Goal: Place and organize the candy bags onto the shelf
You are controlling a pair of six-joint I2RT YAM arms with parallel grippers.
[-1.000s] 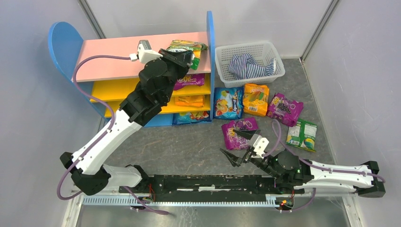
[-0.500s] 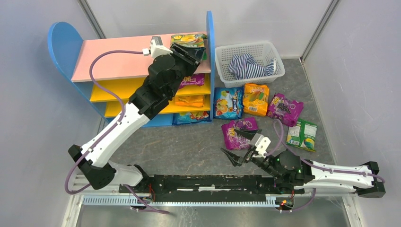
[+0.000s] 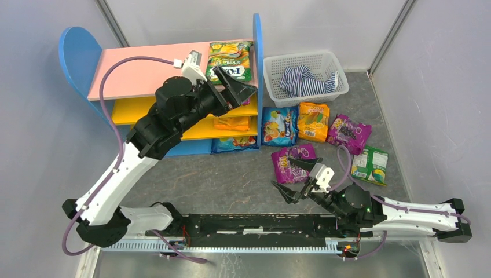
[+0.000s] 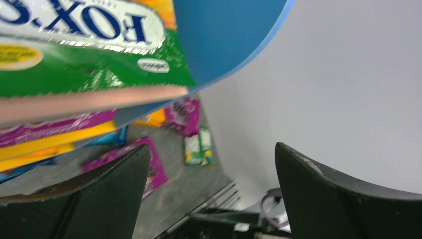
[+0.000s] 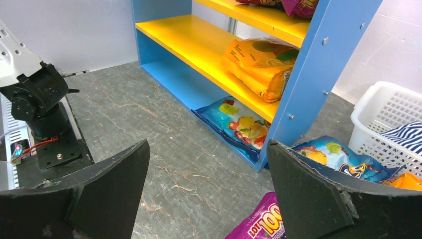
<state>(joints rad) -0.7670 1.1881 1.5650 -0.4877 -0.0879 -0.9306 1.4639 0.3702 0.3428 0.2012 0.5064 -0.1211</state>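
A green-yellow FOX'S candy bag (image 3: 230, 53) lies flat at the right end of the shelf's pink top board (image 3: 145, 69). My left gripper (image 3: 237, 84) hangs open just in front of it, holding nothing. In the left wrist view the bag (image 4: 84, 45) fills the top left, above the open left gripper (image 4: 211, 184). An orange bag (image 3: 231, 123) and a blue bag (image 3: 234, 142) lie on the lower boards. My right gripper (image 3: 294, 180) stands open and empty over the floor, beside a purple bag (image 3: 292, 161). That bag's corner (image 5: 259, 224) shows by the right gripper (image 5: 209, 189).
A blue bag (image 3: 279, 125), an orange bag (image 3: 313, 121), a purple bag (image 3: 348, 133) and a green bag (image 3: 369, 165) lie on the floor right of the shelf. A white mesh basket (image 3: 333, 58) with a striped cloth (image 3: 307, 80) stands behind them.
My left gripper opened and let go of the FOX'S bag on the pink top, then drew back toward the shelf's front. The right arm barely moved.
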